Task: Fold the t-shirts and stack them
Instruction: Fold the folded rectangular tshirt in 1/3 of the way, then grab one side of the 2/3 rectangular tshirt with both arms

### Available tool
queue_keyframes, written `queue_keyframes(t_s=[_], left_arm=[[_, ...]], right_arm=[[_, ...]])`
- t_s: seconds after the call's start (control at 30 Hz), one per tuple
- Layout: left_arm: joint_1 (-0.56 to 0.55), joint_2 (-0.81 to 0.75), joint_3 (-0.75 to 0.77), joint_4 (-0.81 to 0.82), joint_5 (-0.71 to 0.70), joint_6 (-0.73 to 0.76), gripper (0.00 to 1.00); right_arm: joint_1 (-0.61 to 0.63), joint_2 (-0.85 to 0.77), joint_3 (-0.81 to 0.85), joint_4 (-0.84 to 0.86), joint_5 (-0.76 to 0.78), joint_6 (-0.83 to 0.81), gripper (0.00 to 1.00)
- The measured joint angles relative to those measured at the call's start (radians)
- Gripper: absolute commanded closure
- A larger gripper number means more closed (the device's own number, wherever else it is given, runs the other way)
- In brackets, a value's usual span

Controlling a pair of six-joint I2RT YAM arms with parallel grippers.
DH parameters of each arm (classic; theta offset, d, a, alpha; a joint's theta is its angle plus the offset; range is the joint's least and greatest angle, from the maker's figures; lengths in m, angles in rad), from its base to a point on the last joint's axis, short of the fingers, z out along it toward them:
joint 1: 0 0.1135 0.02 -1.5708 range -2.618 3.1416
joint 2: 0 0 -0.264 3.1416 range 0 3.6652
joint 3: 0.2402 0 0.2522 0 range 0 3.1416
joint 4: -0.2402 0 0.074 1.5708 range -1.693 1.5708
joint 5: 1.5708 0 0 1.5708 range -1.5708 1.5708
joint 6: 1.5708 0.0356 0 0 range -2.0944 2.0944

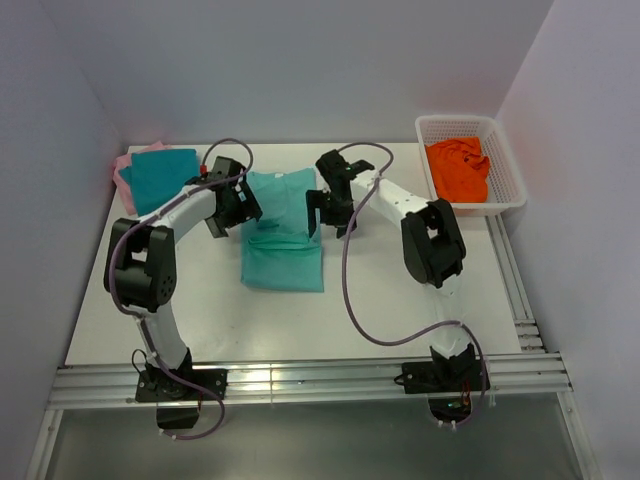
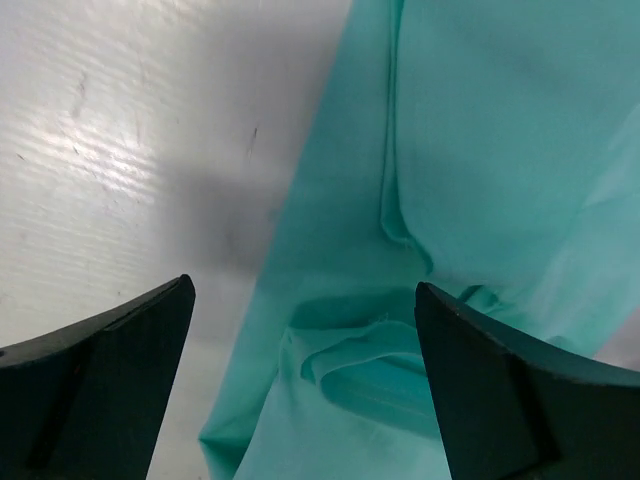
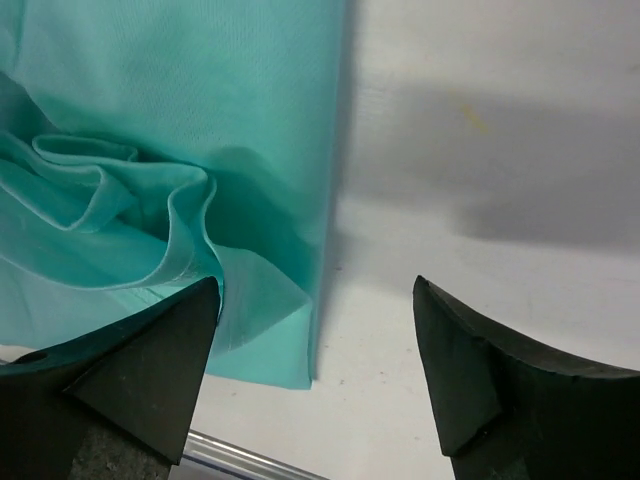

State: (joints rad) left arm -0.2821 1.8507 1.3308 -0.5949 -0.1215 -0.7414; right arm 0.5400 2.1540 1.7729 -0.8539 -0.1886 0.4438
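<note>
While both arms bend in over the middle of the table [image 1: 420, 300], the left gripper [image 1: 232, 205] stands with its jaws spread wide and nothing between them. Its wrist view shows the two dark fingers [image 2: 110, 380] well apart, one over bare table, the other over green cloth. Right gripper [image 1: 330, 205]: same condition, jaws released, nothing held. In its wrist view, one finger [image 3: 130, 370] sits over the cloth's edge and the other over the white surface. Whether any fingertip touches the fabric, I cannot tell.

Between the two grippers lies the mint-green t-shirt [image 1: 283, 240], about mid-table and a little toward the far side. From above it reads as a narrow rectangle lying flat, with a fold line crossing it roughly halfway along. The left gripper is at its left edge and the right gripper at its right edge, both beside the far half. Close up, the cloth is bunched into soft ridges near each gripper. On the right side its long edge runs straight.

Teal t-shirt [image 1: 162, 178]: folded, at the far left corner, lying on the pink t-shirt [image 1: 122, 172]. Only a strip of the pink one shows along the left and far edges. Both are well apart from the mint-green one.

White plastic basket [image 1: 505, 150]: far right corner, holding a crumpled orange cloth [image 1: 458, 168].
</note>
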Motion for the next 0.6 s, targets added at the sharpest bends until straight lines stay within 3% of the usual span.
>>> queue_keyframes(t_s=[0.13,0.27,0.47,0.6], left_arm=[[0.011,-0.016,0.056,-0.019,-0.021,-0.007,0.02],[0.010,-0.154,0.004,-0.032,-0.048,-0.035,0.04],[0.009,-0.494,-0.290,-0.005,-0.043,-0.113,0.10],[-0.013,-0.590,-0.497,0.019,-0.015,-0.161,0.13]], right_arm=[[-0.032,-0.057,-0.032,0.011,0.012,0.000,0.14],[-0.054,-0.264,-0.246,0.058,0.014,0.011,0.14],[-0.055,-0.573,-0.587,0.175,-0.053,0.065,0.16],[-0.039,-0.639,-0.747,0.258,-0.105,0.116,0.17]])
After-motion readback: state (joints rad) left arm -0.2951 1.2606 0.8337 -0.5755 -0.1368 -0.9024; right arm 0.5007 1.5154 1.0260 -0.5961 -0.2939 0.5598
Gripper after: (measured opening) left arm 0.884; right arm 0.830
